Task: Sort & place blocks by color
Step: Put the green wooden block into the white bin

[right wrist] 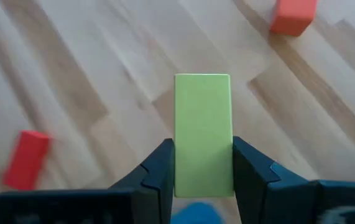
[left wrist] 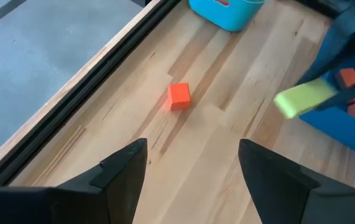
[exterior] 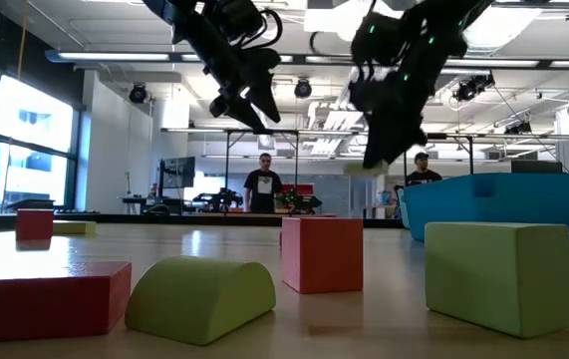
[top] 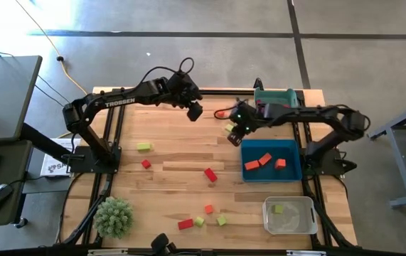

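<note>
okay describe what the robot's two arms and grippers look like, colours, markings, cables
Both arms are dark, near-black jointed links. The left arm carries white TROSSEN lettering along one link. Black cables loop near the left gripper. The right gripper has small green lights glowing just behind it. Each gripper ends in two dark, flat, wedge-shaped fingers.

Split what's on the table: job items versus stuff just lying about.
Job:
- blocks, one yellow-green bar in the right claw
- blue bin holding orange blocks
- clear bin holding one green block

Lying about:
- spiky plant ball
- teal box
</note>
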Robot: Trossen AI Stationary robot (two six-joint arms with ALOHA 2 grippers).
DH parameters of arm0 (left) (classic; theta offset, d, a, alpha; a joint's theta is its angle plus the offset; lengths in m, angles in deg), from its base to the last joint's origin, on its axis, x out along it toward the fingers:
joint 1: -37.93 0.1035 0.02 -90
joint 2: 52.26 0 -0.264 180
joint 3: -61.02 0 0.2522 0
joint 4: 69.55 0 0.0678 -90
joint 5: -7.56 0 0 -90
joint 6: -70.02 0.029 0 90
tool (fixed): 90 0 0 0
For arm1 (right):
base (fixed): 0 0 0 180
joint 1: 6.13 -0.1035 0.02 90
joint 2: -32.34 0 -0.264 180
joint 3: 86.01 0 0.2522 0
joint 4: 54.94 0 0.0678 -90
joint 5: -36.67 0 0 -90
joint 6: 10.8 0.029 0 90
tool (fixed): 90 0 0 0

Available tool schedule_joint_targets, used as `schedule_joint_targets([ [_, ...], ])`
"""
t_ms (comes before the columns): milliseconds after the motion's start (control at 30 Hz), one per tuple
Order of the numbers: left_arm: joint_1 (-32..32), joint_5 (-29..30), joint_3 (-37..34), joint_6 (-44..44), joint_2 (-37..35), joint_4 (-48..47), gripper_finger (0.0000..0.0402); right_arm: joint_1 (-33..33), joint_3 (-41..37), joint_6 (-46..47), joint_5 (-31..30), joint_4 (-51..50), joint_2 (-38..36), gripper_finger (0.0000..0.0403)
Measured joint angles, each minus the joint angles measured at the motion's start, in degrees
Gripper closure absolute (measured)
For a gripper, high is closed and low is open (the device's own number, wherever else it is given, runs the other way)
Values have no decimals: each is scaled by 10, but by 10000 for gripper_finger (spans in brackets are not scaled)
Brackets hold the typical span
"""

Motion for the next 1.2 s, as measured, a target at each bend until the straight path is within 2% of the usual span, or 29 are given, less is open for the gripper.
schedule_joint_targets([
  [233,0,0,0,15,0,-14,158,-82,0,110,-24,-60,-79,306],
  [467,-7,0,0,41,0,-22,158,-184,1,227,-37,-112,-123,306],
  [933,-58,0,0,40,0,-44,158,-426,1,424,-41,-154,-127,306],
  [1200,-114,-1,0,-21,0,-44,158,-549,1,489,-67,-173,-127,306],
])
